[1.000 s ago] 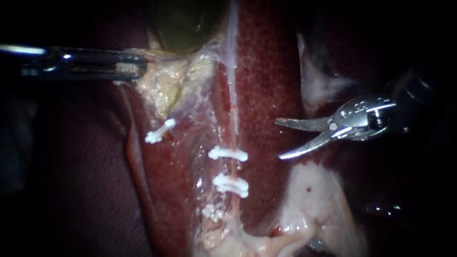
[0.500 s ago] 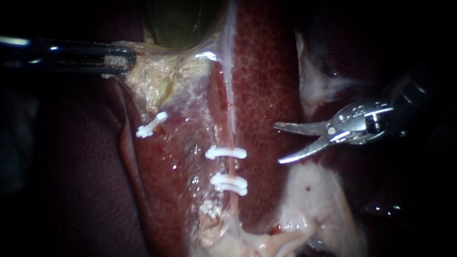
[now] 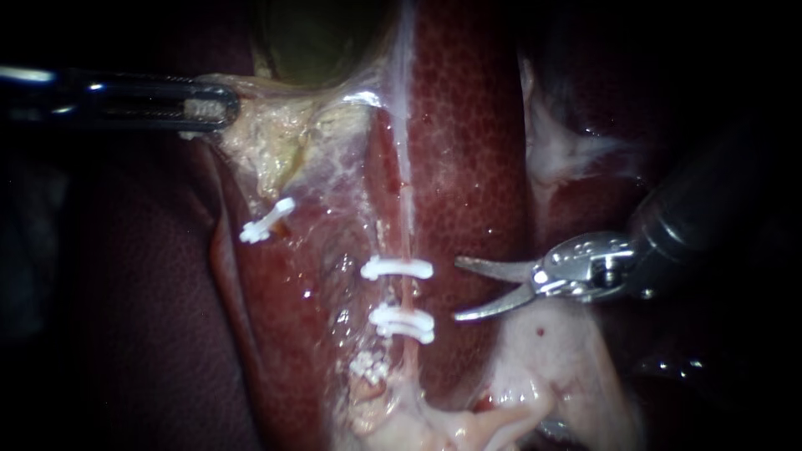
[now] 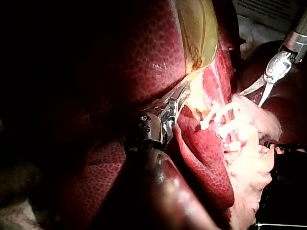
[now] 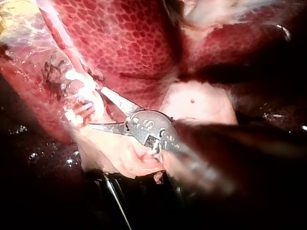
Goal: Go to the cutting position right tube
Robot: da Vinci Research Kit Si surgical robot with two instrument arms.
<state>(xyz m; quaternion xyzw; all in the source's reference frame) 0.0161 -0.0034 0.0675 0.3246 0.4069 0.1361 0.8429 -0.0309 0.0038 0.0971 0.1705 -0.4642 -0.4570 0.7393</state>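
The right tube [image 3: 407, 294] is a thin pale strand running down the liver, with three white clips [image 3: 398, 268] [image 3: 403, 323] across it, one above and two close together below. My right instrument [image 3: 456, 291] comes in from the right with its blades open. Their tips sit just right of the tube, level with the stretch between the upper clip and the lower two, and touch nothing. In the right wrist view the open blades [image 5: 96, 108] point at the clipped strand. My left instrument [image 3: 209, 104] is shut on pale tissue at the gallbladder's neck [image 3: 276, 142] and holds it out to the left; its wrist view shows the same hold [image 4: 175, 103].
Another white clip [image 3: 266, 220] sits on the left tube. A further small clip cluster [image 3: 368, 368] lies below the three clips. Red liver [image 3: 468, 150] lies behind the tube, the greenish gallbladder [image 3: 317, 42] above it, and pale fatty tissue [image 3: 551, 351] under my right instrument.
My right instrument has moved down and left, bringing its open blades close to the right tube between the clips. My left instrument earlier drew the tissue a little further left, then held still.
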